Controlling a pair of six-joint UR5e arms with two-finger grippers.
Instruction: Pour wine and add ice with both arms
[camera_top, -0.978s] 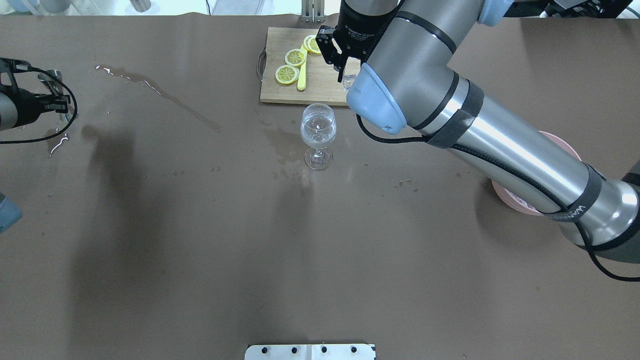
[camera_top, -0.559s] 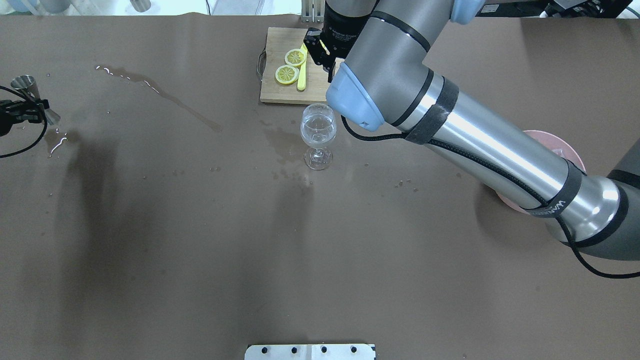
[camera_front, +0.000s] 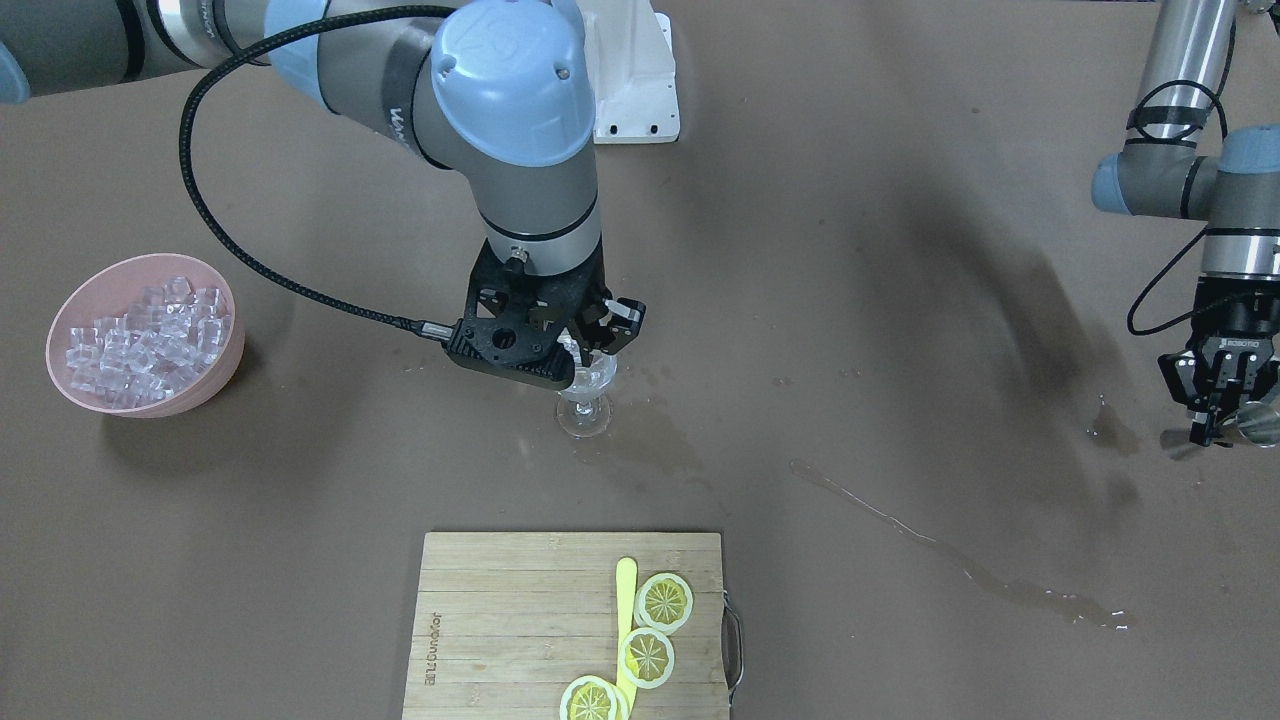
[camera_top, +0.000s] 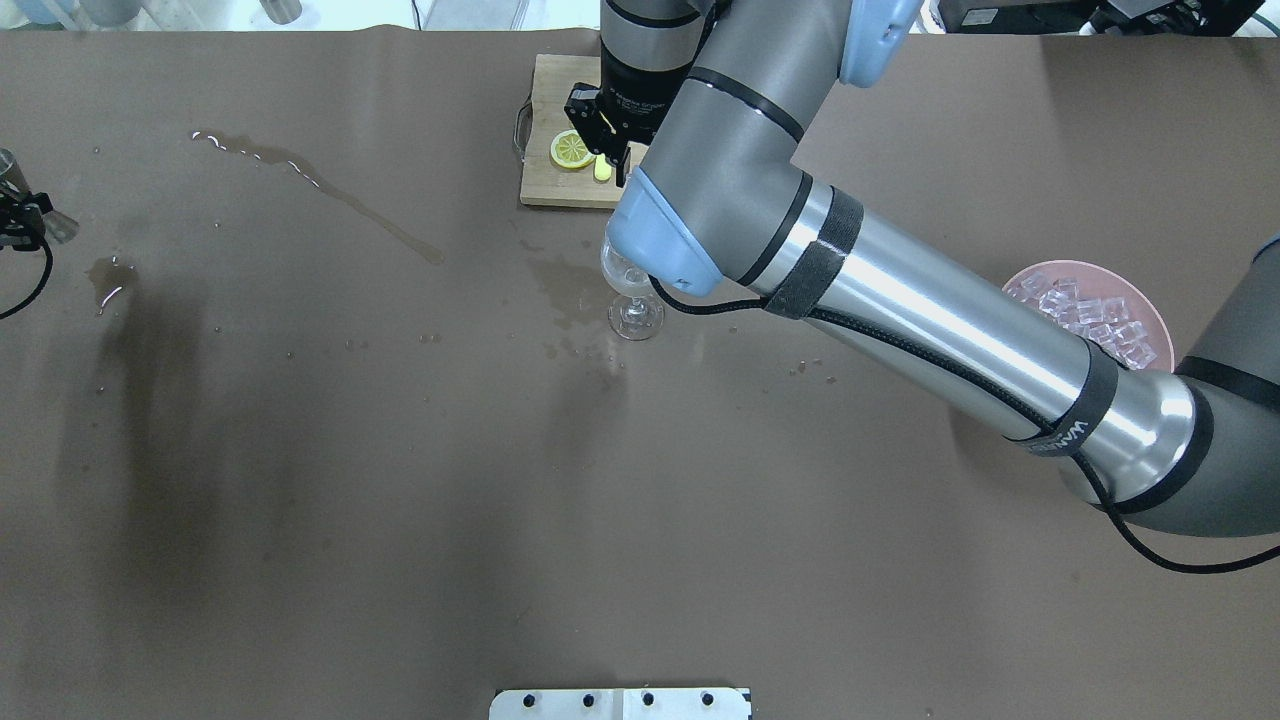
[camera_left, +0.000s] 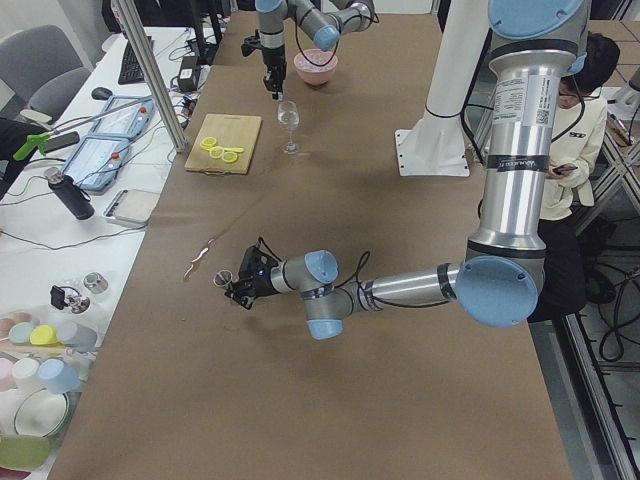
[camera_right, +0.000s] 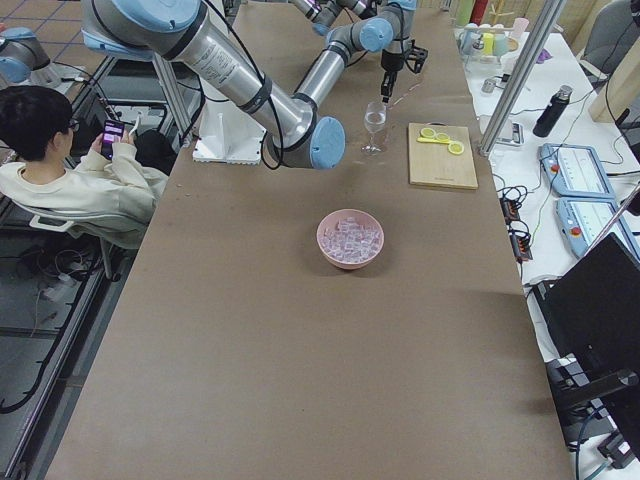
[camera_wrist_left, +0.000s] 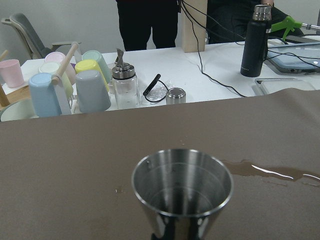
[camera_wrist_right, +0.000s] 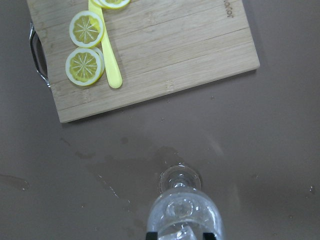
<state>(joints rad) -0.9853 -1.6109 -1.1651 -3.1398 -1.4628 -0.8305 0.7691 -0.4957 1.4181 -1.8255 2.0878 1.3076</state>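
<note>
Ice cube (camera_wrist_right: 176, 232): small, clear, glossy. Sits at the bottom edge of the right wrist view, directly over the mouth of the wine glass (camera_wrist_right: 184, 212). Appears pinched between the pads of the right gripper (camera_wrist_right: 180, 236), though hard to separate from the clear glass behind it. Judged light, hard, wet and slippery, so likely to squirt out under a hard squeeze. Best taken on two flat opposite faces, centred on the pads, with modest force.

Wine glass: upright at table centre, beside a wet patch (camera_top: 560, 285). Thin-walled and top-heavy on a narrow stem, so judged fragile and easy to tip. Calls for a release low over the bowl, with no touch on the rim. If ever lifted, better taken by the stem.

Clock read on the overhead view, glass at the centre, twelve pointing away from the robot.

- **Eleven to twelve, near:** cutting board (camera_top: 540, 90) with lemon slices (camera_top: 572, 150).
- **Three, well apart:** pink bowl (camera_front: 215, 385) heaped with more ice (camera_front: 140, 335).
- **Ten, partway out:** long streak (camera_top: 330, 195) of spilled liquid on the brown cover.
- **Nine to ten, far off at the table's end:** left gripper (camera_front: 1222, 428), clamped on a steel jigger (camera_wrist_left: 182, 190), mouth up.
</note>
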